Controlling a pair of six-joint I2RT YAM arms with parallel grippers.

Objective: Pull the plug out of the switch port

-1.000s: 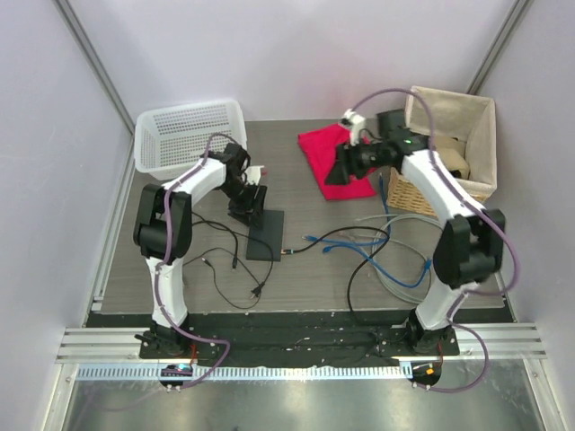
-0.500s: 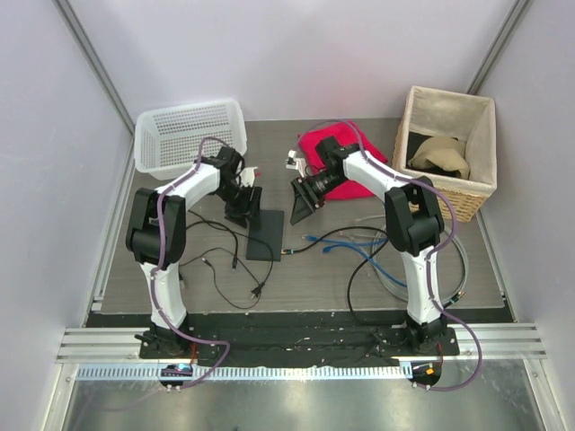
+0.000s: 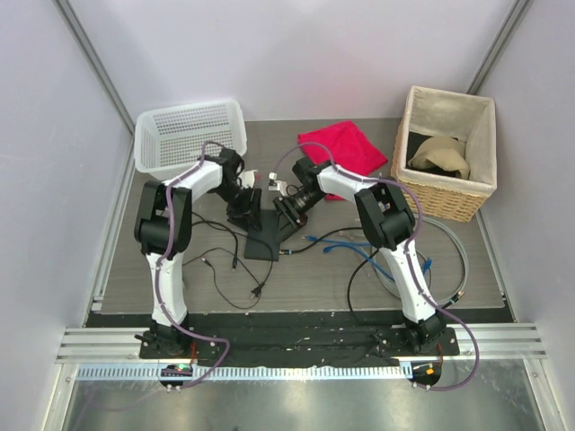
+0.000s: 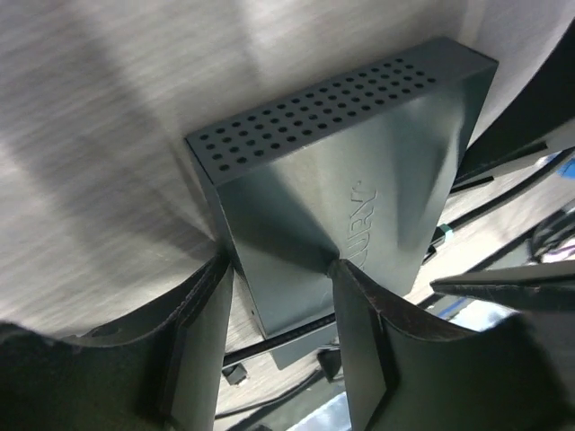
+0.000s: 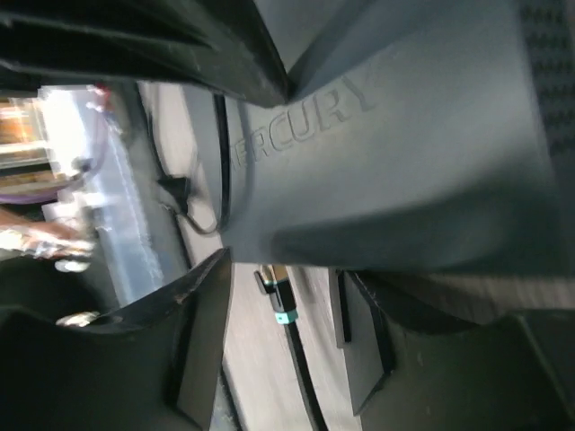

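The switch (image 3: 262, 237) is a flat black box lying on the table at centre left. In the left wrist view the switch (image 4: 359, 197) shows its perforated edge, and my left gripper (image 4: 278, 269) is open astride its near corner, one fingertip (image 4: 334, 268) resting on the top face. In the top view the left gripper (image 3: 244, 208) sits at the switch's far end. My right gripper (image 3: 286, 214) is open at the switch's right side. In the right wrist view the plug (image 5: 280, 301), black with a teal band, sits between the open fingers of the right gripper (image 5: 286, 278), its cable running down.
A white mesh basket (image 3: 189, 130) stands at back left and a wicker basket (image 3: 449, 153) at back right. A red cloth (image 3: 346, 148) lies behind the right arm. Blue cables (image 3: 359, 242) and a thin black cable (image 3: 225, 262) sprawl across the table.
My right arm has swung left from the red cloth down to the switch's right side. The left gripper has stayed at the switch.
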